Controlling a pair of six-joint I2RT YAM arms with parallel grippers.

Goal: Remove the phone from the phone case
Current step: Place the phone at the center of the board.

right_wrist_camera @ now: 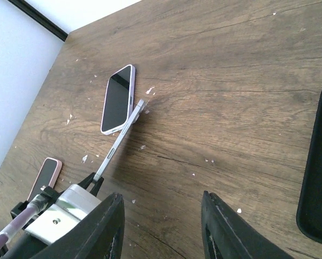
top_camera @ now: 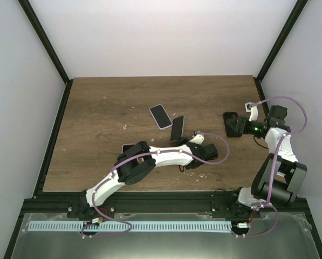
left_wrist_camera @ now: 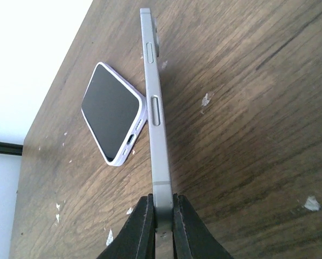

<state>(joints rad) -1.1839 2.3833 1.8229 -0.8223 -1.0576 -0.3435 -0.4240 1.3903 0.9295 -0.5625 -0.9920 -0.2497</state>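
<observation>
My left gripper point(left_wrist_camera: 163, 216) is shut on the bottom end of a bare silver phone point(left_wrist_camera: 154, 97), which is held tilted just above the wooden table. In the top view the same phone point(top_camera: 177, 128) sits mid-table at the tip of the left gripper point(top_camera: 182, 143). A black phone case point(right_wrist_camera: 318, 172) lies flat at the right edge of the right wrist view, only partly in frame. Beside the case my right gripper point(right_wrist_camera: 162, 197) is open above bare wood with nothing between its fingers; it sits at the table's right side point(top_camera: 235, 127).
A phone in a lilac case point(top_camera: 161, 116) lies screen up just beyond the held phone, close to its far end point(left_wrist_camera: 112, 110). A phone in a pink case point(right_wrist_camera: 45, 175) lies by the left arm's elbow point(top_camera: 128, 147). White crumbs dot the table.
</observation>
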